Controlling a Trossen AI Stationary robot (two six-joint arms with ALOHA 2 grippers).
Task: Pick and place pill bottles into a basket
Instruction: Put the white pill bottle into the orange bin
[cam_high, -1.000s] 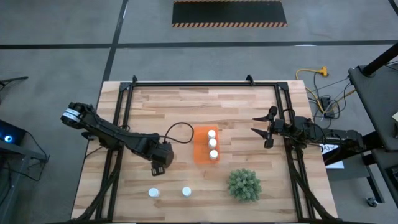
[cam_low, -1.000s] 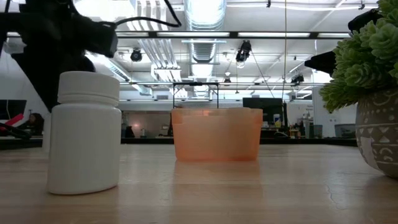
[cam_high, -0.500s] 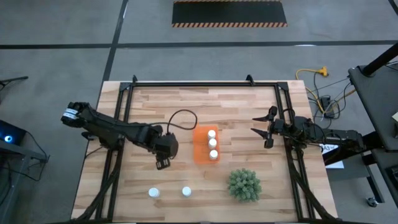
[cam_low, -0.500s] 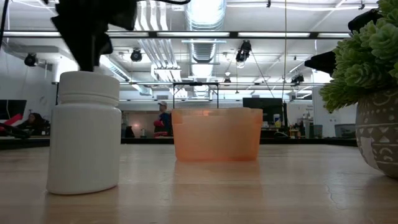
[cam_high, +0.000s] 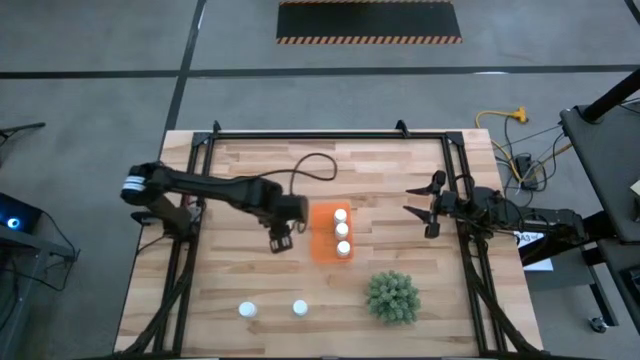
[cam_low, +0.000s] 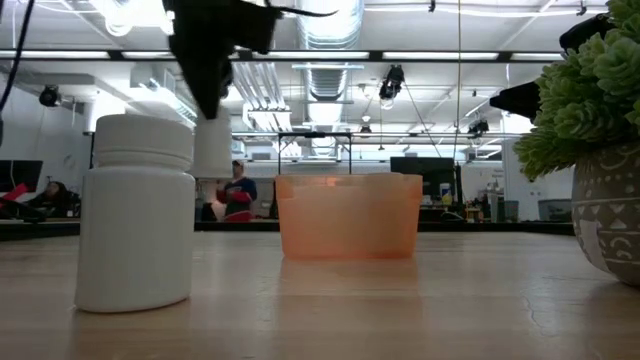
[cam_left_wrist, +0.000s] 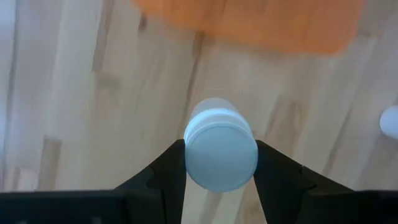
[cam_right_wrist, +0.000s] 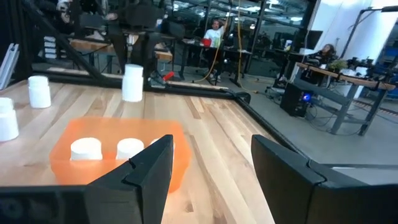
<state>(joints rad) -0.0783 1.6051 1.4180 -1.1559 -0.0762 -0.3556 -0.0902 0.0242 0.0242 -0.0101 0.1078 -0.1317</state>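
The left hand (cam_left_wrist: 221, 163) clenched a small white capped pill bottle (cam_left_wrist: 219, 149); the bright orange rectangular basket (cam_high: 325, 232) sat just beside it.

The left arm's two-finger gripper (cam_high: 281, 241), clamped on a small white cylindrical pill bottle (cam_left_wrist: 220, 151), has travelled across the wooden table from a spot well to the left of the bright orange rectangular basket (cam_high: 322, 232) to just beside the basket's left wall; its upper arm has swung with it, the shoulder end shifting rightward and the loop of black cable (cam_high: 312, 166) moving up and to the right; in the low view the carried bottle (earlier hidden behind the near standing bottle (cam_low: 135, 212)) now hangs in the air between that bottle and the basket; a person in a dark blue top (cam_low: 237, 192) in the room behind has walked leftward.
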